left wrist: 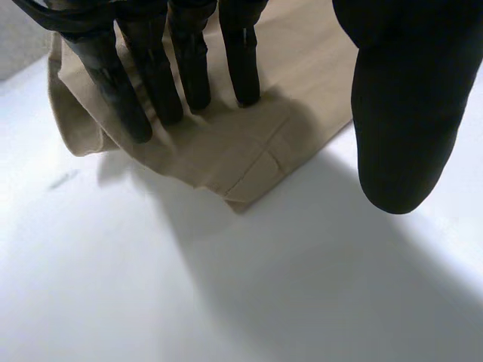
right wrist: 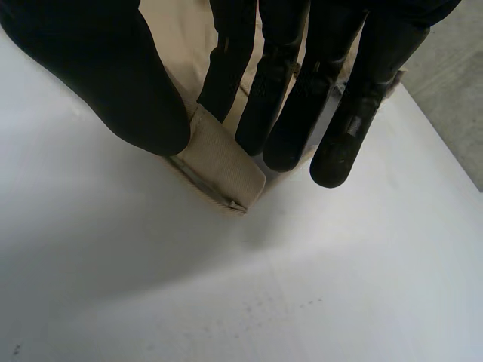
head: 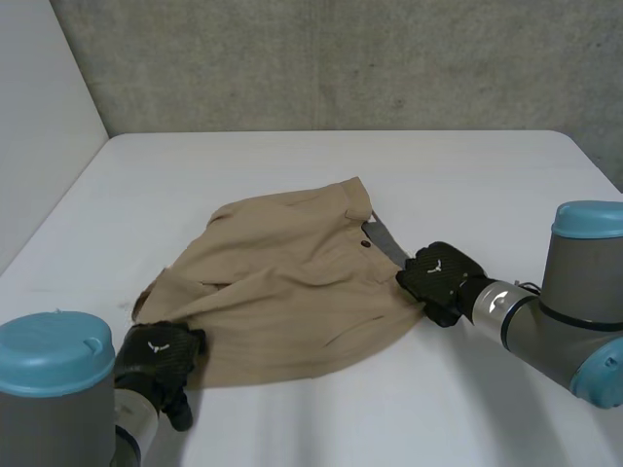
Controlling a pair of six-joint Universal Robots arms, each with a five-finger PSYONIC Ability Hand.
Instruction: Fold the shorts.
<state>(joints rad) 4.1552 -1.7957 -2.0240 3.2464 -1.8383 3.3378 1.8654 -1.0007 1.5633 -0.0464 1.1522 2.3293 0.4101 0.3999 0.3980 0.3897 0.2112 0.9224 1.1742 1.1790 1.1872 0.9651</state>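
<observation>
My right hand [right wrist: 275, 75] is clamped on the shorts [head: 292, 292]. Its thumb [right wrist: 136, 90] and nearest finger pinch the waistband corner [right wrist: 219, 162] between them, and the band stands up a little off the desk [head: 467, 175] there. The other fingers lie straight on the cloth just beyond. In the head view this hand sits at the right side of the shorts, close to the button [head: 366, 243] and a strip of grey lining [head: 387, 240].

My left hand [left wrist: 185, 64] is not closed on anything. Its fingers are straight, with their tips resting on the cloth just behind the hem corner [left wrist: 241, 173]. Its thumb is held well apart, over bare desk and off the fabric. In the head view this hand is at the near left corner of the shorts.

The shorts lie mostly flat in the middle of the desk. The waistband faces the desk's right edge and the legs its left, and the far left leg is a little rumpled.

I judge this to be the gripping step before a fold, with one end secured and the other only touched. Next I need the left thumb to come in under the hem and pinch it against the fingers. Then both hands can lift together and carry their edge across. If I lift now, the hem end will likely slip and drag.
</observation>
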